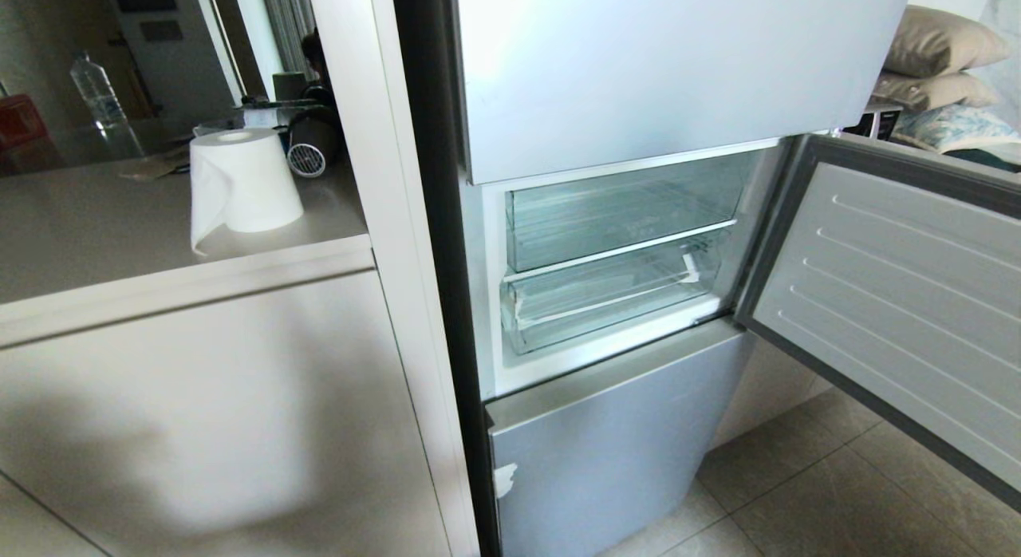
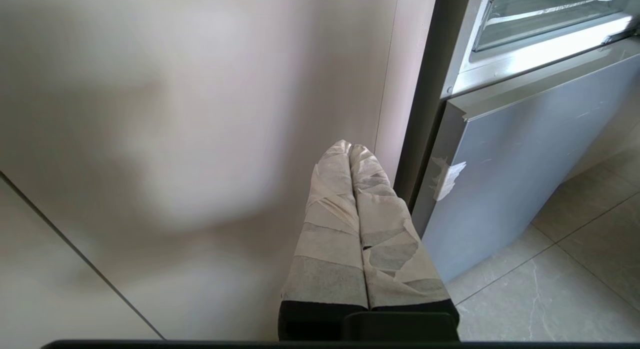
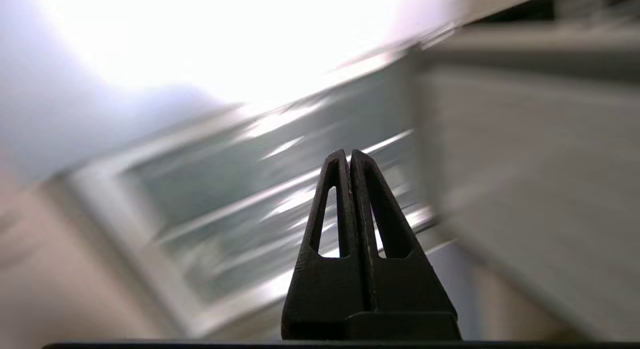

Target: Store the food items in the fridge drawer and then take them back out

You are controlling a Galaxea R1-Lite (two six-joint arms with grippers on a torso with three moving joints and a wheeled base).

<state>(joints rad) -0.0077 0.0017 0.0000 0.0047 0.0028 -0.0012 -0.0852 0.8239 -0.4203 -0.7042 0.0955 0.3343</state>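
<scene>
The fridge's middle compartment stands open with two clear bins pushed in. The lower, shallower one is the fridge drawer (image 1: 606,298), whose corner also shows in the left wrist view (image 2: 545,14). No food items are in view. Neither arm appears in the head view. My left gripper (image 2: 350,148), fingers wrapped in pale tape, is shut and empty, low beside the beige cabinet side and the fridge's bottom door. My right gripper (image 3: 348,154), with black fingers, is shut on nothing and points toward the blurred fridge drawer (image 3: 280,214).
The compartment door (image 1: 901,302) hangs open to the right over the tiled floor (image 1: 837,501). The silver bottom door (image 1: 614,445) and top door (image 1: 654,62) are closed. At left, a counter (image 1: 120,230) holds a paper roll (image 1: 239,182) and a water bottle (image 1: 96,94).
</scene>
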